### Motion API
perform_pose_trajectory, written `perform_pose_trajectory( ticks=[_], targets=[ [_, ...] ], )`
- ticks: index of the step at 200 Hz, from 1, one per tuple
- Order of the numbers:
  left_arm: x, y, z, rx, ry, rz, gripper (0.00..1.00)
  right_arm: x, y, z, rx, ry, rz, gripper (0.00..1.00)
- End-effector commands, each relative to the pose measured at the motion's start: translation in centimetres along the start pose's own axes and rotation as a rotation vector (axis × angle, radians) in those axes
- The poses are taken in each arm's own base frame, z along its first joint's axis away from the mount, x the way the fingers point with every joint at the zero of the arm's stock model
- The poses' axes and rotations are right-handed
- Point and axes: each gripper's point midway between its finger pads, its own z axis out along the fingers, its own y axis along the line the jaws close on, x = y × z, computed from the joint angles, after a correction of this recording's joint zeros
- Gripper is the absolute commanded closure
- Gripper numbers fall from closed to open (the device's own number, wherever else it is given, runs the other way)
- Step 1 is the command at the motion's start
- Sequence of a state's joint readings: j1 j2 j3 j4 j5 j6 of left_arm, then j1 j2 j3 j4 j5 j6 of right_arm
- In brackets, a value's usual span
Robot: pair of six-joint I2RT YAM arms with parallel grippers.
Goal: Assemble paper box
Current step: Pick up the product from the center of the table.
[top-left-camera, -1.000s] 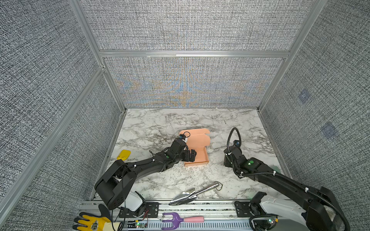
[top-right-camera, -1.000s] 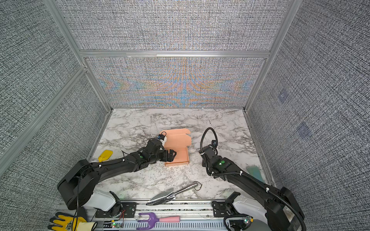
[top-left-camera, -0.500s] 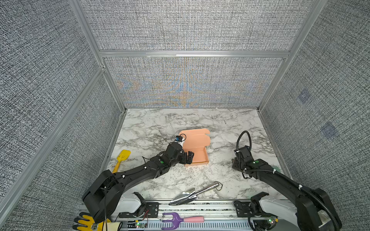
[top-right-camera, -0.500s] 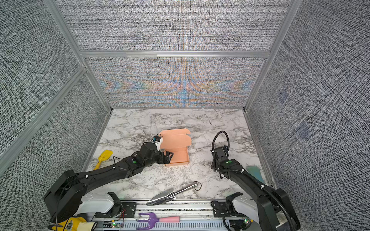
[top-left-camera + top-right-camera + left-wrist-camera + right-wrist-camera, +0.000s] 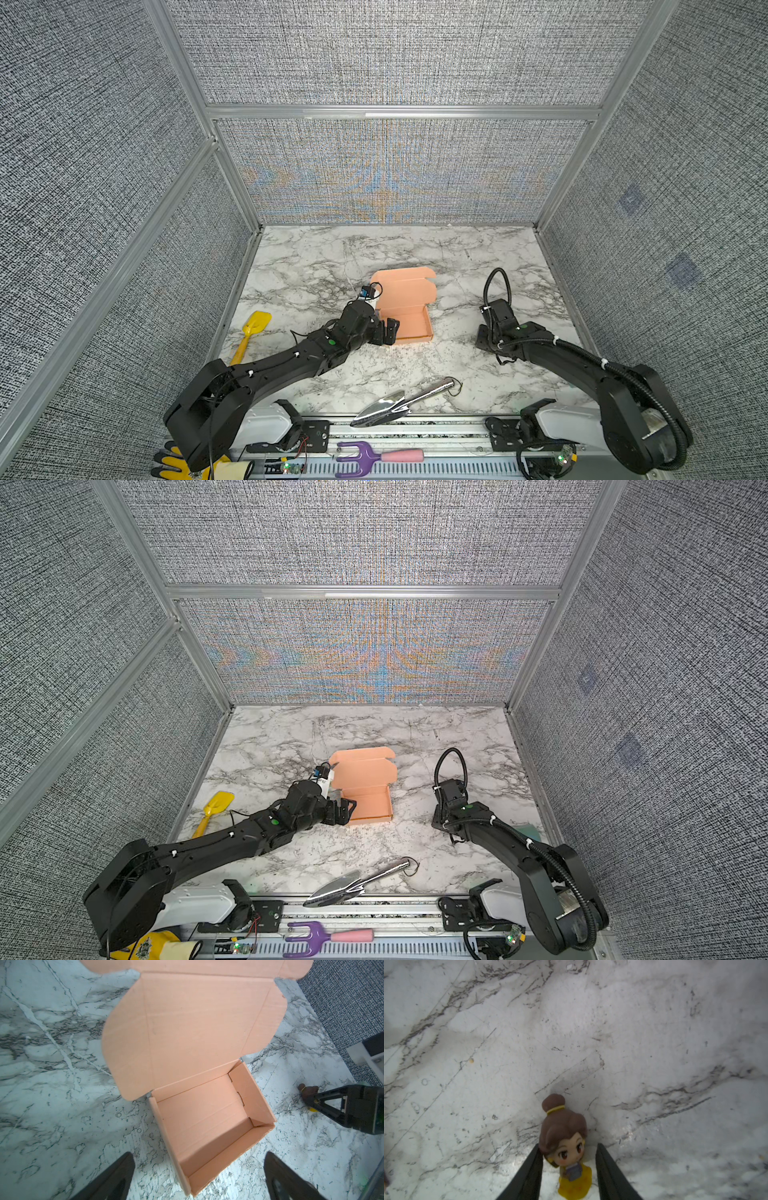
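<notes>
The salmon-pink cardboard box (image 5: 411,328) sits midway on the marbled white surface (image 5: 374,249), sides folded up, scalloped lid (image 5: 405,284) open toward the far side, the left pincer (image 5: 390,330) released wide at its near-left corner. Well right of it, the right pincer (image 5: 568,1145) straddles a small brown-haired, yellow-dressed figurine (image 5: 563,1126) without clamping it yet; centring first should stop it tipping. No writing is readable.
</notes>
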State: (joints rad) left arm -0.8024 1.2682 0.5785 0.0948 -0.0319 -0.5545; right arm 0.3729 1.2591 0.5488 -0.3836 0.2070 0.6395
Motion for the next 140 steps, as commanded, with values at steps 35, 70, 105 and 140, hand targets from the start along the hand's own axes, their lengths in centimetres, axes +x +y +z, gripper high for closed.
perform_pose_trajectory(
  ticks=[35, 70, 105, 140],
  targets=[
    [-0.2, 0.3, -0.5, -0.008, -0.024, -0.012, 0.01, -0.1, 0.7, 0.0, -0.031, 0.001, 0.005, 0.73],
    [0.2, 1.0, -0.5, -0.049, -0.008, -0.023, 0.01, -0.7, 1.3, -1.2, -0.049, -0.042, -0.013, 0.81],
    [0.3, 2.0, -1.0, -0.107, 0.001, -0.037, 0.01, -1.5, 2.7, -3.3, -0.053, -0.097, -0.071, 0.81],
    [0.3, 3.1, -2.0, -0.168, -0.007, -0.059, 0.01, -2.0, 5.3, -6.0, -0.082, -0.157, -0.154, 0.81]
  ],
)
